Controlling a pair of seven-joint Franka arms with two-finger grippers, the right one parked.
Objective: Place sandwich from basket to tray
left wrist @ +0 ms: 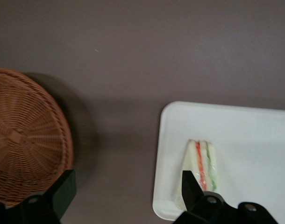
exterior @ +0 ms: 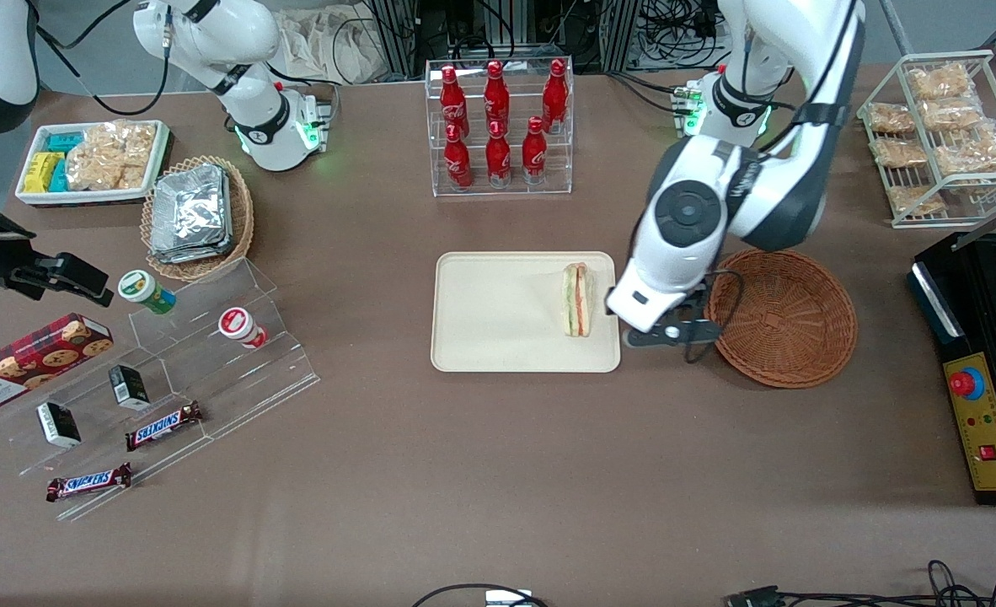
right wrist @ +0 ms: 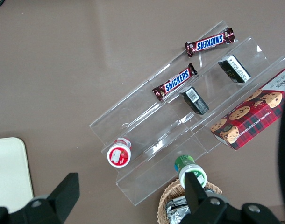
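The sandwich, a white bread wedge with orange, green and red filling, lies on the cream-beige tray near the tray edge closest to the basket. It also shows in the left wrist view on the tray. The reddish-brown wicker basket is empty and also shows in the left wrist view. My left gripper hangs over the bare table between tray and basket. It is open and empty, one finger over the tray edge beside the sandwich, the other finger by the basket rim.
A clear rack of red cola bottles stands farther from the front camera than the tray. A wire rack of snack packets and a black control box are at the working arm's end. A tan basket of foil packets and clear stepped shelves lie toward the parked arm's end.
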